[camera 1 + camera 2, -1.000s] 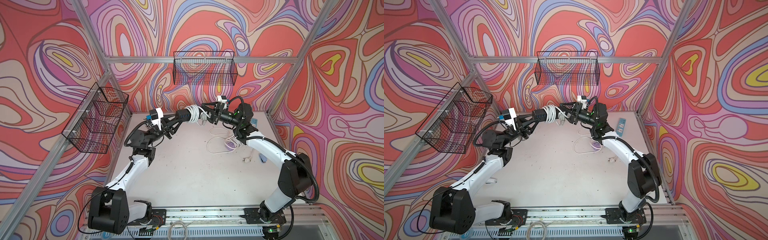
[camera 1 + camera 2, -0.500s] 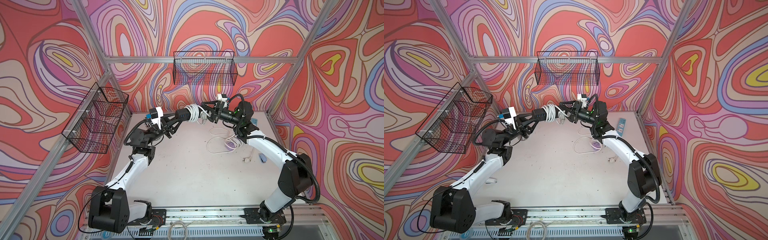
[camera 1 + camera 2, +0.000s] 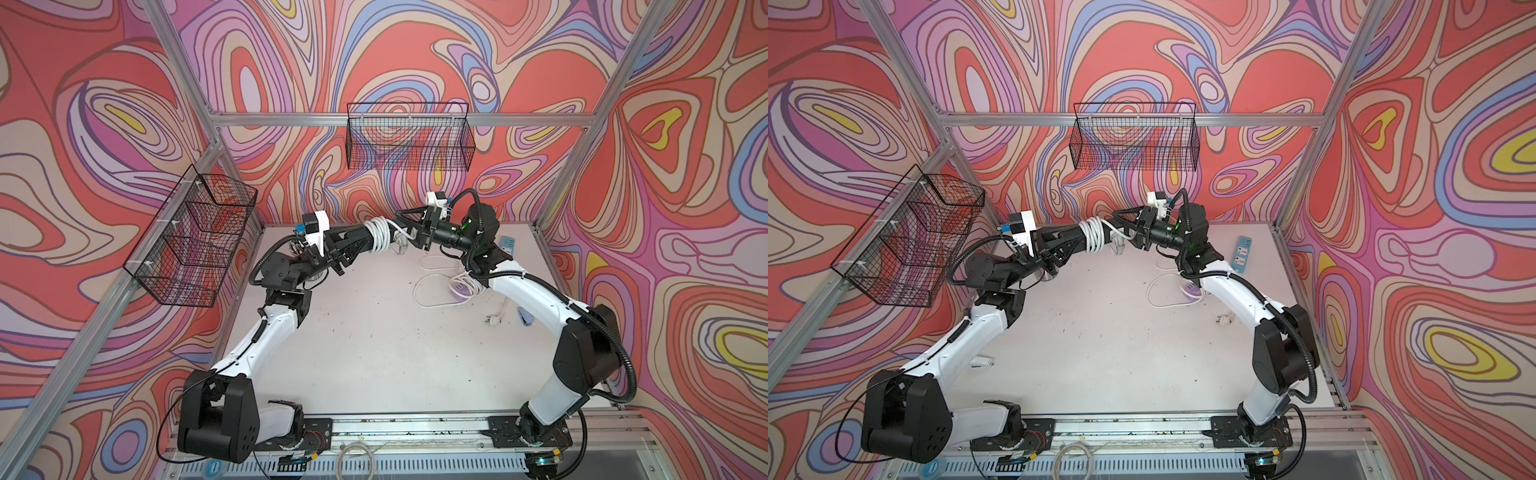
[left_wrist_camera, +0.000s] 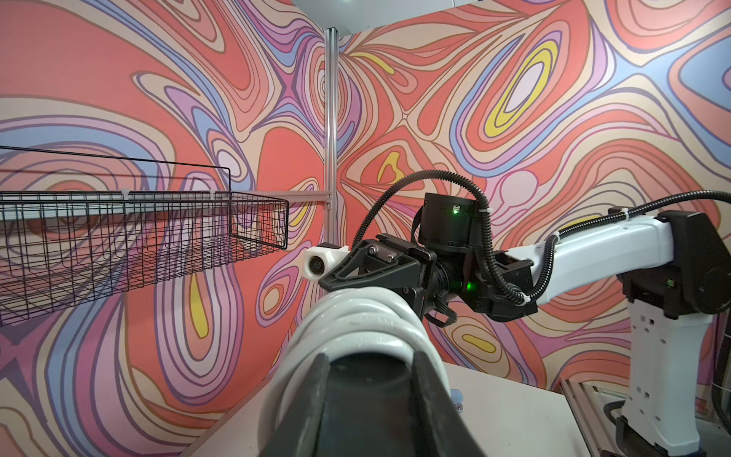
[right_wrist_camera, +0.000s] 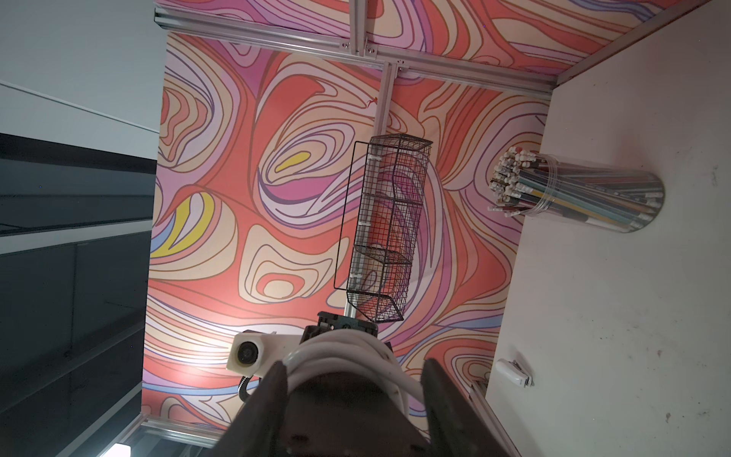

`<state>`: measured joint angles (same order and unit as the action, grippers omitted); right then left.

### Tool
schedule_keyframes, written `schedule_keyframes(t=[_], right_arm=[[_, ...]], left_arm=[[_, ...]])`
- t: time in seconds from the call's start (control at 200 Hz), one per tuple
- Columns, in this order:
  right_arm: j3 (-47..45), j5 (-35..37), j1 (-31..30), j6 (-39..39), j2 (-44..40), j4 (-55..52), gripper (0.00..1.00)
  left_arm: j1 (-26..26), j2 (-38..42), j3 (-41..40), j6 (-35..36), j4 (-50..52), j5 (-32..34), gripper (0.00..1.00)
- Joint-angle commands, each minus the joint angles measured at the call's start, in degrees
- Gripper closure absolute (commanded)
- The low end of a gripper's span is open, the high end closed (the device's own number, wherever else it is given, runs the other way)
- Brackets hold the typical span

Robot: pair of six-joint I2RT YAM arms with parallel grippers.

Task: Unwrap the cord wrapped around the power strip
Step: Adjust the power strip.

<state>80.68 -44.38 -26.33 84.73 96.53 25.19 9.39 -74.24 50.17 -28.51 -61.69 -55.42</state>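
Observation:
A black power strip [image 4: 372, 380] hangs in the air at the back of the table, held at both ends. Several turns of white cord [image 3: 380, 235] are wound round its middle, and they also show close up as the cord [image 4: 356, 316] and cord [image 5: 336, 348]. My left gripper [image 3: 362, 240] is shut on one end of the power strip. My right gripper [image 3: 405, 226] is shut on the other end, with one cord strand running along a finger. A loose cord end with a plug [image 3: 400, 246] dangles below the strip.
A second white cord with a purple strip [image 3: 459, 286] lies on the table under the right arm, with a plug [image 3: 492, 320] nearby. A blue power strip [image 3: 508, 244] lies at the back right. A pencil cup [image 5: 577, 198] stands at the left. Wire baskets [image 3: 409, 137] hang on the walls.

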Motion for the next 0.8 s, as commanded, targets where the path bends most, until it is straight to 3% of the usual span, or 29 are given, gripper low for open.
schedule_keyframes(t=[0.0,0.05,0.075,0.105,0.205,0.28,0.426,0.526,0.671,0.796], right_arm=[[2.72,-0.49,-0.57,0.3,-0.02,3.68,0.73],[2.88,-0.41,-0.61,0.63,0.05,4.09,0.73],[2.9,-0.46,-0.64,0.82,0.15,4.33,0.73],[2.88,-0.5,-0.57,0.98,0.19,4.62,0.73],[2.62,-0.53,-0.6,1.23,0.33,5.35,0.72],[2.63,-0.84,-0.6,0.67,0.24,4.96,0.66],[3.62,-1.66,-0.06,-4.52,-0.87,-1.1,0.24],[4.92,-1.94,1.55,-11.31,-2.32,-8.96,0.02],[10.18,1.52,3.97,-29.86,-4.72,-30.03,0.02],[16.46,11.02,4.6,-47.84,-6.87,-48.3,0.02]], left_arm=[[0.64,0.15,1.42,-0.76,-0.01,-2.02,0.69],[0.72,0.15,1.46,-0.83,-0.05,-1.8,0.69],[0.69,0.15,1.57,-0.82,-0.16,-1.92,0.8],[0.75,0.13,1.81,-0.93,-0.07,-2.1,1.0],[0.69,0.73,1.77,-0.14,1.33,-1.3,1.0],[0.63,1.02,1.21,-0.25,0.64,-0.4,1.0],[0.19,1.12,0.53,-0.41,-0.79,0.47,1.0],[-0.39,0.78,-0.1,-1.7,-3.06,1.53,1.0],[-0.68,-0.67,-0.1,-3.1,-5.63,2.85,1.0],[-0.71,-2.05,1.21,-2.68,-5.14,6.86,1.0]])
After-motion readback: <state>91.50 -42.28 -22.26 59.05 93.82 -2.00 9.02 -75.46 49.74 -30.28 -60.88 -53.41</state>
